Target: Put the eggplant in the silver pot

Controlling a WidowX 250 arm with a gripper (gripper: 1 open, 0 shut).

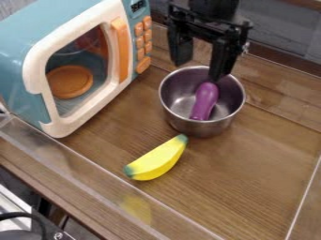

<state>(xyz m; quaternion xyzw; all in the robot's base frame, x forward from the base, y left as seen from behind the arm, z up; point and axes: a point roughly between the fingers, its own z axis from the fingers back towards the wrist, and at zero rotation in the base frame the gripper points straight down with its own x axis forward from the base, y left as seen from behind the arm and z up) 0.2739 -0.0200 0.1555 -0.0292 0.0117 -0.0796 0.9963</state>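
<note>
The eggplant (205, 99) lies inside the silver pot (178, 114), leaning lengthwise against the far wall, its purple body glossy under the light (the stem end is too small to make out from here). Nothing grips it. The pot stands on the wooden table (251, 169), its rim round and bright, roughly at the middle of the surface.

Just above the pot's far edge hangs the gripper (201, 58), pointing down, its two dark fingers (223, 60) spread wide apart with nothing between them. The right-hand finger in the picture seems to hang right over the eggplant's upper end, though whether it touches is hard to judge from this angle.

To the left of the pot stands a teal toy microwave (69, 61) with orange buttons, its window showing an orange plate inside. A yellow banana (157, 158) lies in front of the pot, near it but apart.
</note>
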